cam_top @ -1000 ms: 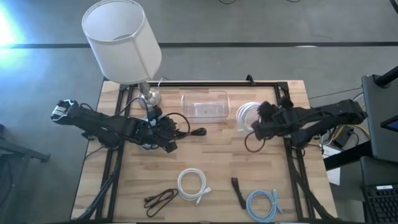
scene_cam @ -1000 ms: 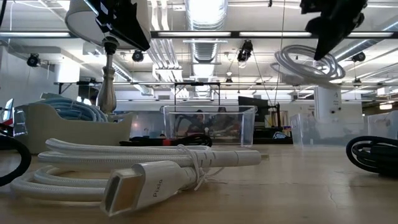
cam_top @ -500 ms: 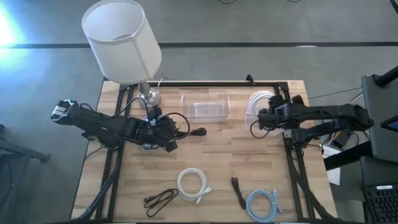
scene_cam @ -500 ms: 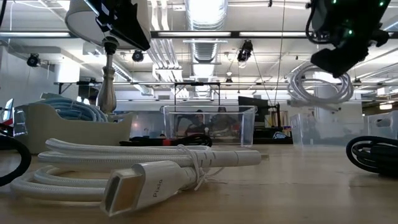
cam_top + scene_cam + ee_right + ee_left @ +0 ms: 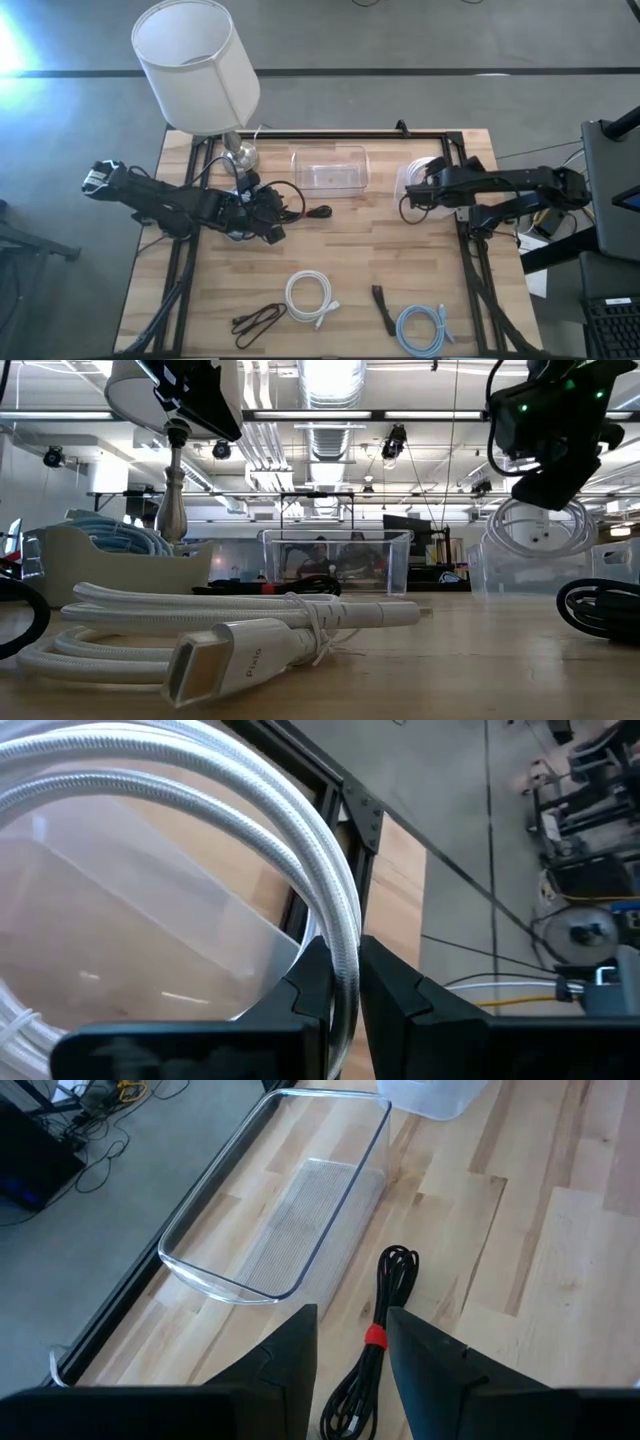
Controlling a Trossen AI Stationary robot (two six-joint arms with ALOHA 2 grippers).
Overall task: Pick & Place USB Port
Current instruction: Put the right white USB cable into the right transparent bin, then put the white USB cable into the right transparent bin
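Note:
A white coiled USB cable hangs from my right gripper near the table's far right, above a clear bin. In the low view the coil dangles below the right gripper. My left gripper is open and held above the table left of centre. In the left wrist view its fingers stand over a black cable with a red tie, which lies flat on the wood without being touched. A clear tray sits at the far middle. My right gripper is shut on the white cable, pinching one or two strands of the coil's loop between its two fingers. The coil is lifted clear and hangs below the fingers over the clear bin.
A lamp stands at the far left corner. Along the near side lie a white cable, a thin black cable, a short black piece and a light blue cable. A black frame rims the table.
My right gripper has carried the white coil toward the table's right edge and then down. In the low view the coil has sunk from high up to just above the clear bin. The gripper stays shut on it.

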